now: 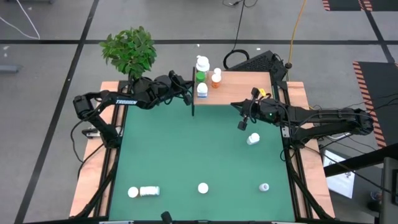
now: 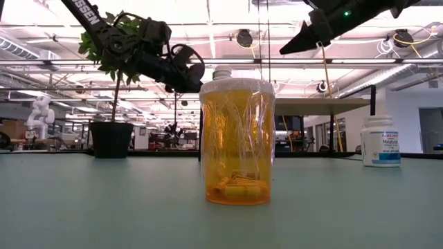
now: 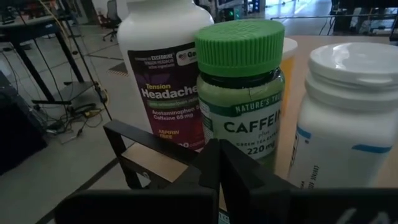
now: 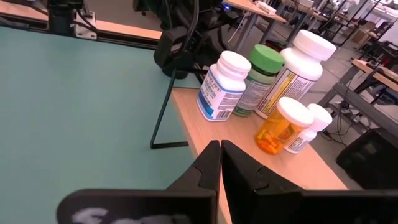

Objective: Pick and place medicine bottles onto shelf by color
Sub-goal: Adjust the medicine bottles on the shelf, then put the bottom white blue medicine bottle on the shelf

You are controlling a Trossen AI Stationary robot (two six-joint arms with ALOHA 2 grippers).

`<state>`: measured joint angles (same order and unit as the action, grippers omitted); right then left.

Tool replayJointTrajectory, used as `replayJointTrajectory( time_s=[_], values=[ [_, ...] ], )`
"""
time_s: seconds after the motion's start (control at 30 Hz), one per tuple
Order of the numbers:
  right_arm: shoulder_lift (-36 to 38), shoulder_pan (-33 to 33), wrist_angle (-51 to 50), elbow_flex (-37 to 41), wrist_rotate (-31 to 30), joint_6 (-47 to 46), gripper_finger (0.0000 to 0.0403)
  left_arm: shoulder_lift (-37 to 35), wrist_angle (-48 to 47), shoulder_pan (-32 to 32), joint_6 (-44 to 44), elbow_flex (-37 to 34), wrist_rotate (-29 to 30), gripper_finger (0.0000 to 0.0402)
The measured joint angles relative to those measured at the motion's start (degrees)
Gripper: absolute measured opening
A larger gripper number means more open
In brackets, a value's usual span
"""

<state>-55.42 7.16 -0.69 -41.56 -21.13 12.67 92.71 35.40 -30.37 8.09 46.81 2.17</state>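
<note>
Looking from left to right in the high view, two small bottles [image 1: 143, 191] lie at the lower left of the green table [image 1: 186, 149], one [image 1: 203, 188] stands low in the middle, and two more [image 1: 253, 138] sit toward the right. Five are already bunched on the shelf [image 1: 245, 87] at the top center. The left gripper [image 1: 186, 98] hangs just beside that bunch with its jaws shut and empty. The right gripper [image 1: 242, 115] is at the shelf's front edge, jaws shut and empty too.

The bottles look light, hard and smooth, so they could slip or tip. Holding one around its middle, under the cap, seems safest.

The low view shows the see-through orange bottle [image 2: 236, 142] with pills inside. The left wrist view lets you read the labels, like the green-capped bottle [image 3: 241, 93].
</note>
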Motion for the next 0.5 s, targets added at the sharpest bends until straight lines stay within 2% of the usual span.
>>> replayJointTrajectory(
  time_s=[0.27,0.37,0.5],
  values=[
    [-0.02,-0.15,-1.68,0.00,0.48,-3.70,0.0006,-6.32,-8.66,0.52,-1.11,-0.10,1.90,0.0046],
    [-0.42,-0.14,0.38,1.30,3.39,-5.15,0.0006,-9.72,-12.51,1.32,-0.91,-0.07,2.43,0.0070],
    [-2.18,-0.15,12.77,6.56,6.89,-7.76,0.0006,-15.01,-19.98,3.83,-1.25,-0.09,2.58,0.0105]
  ],
)
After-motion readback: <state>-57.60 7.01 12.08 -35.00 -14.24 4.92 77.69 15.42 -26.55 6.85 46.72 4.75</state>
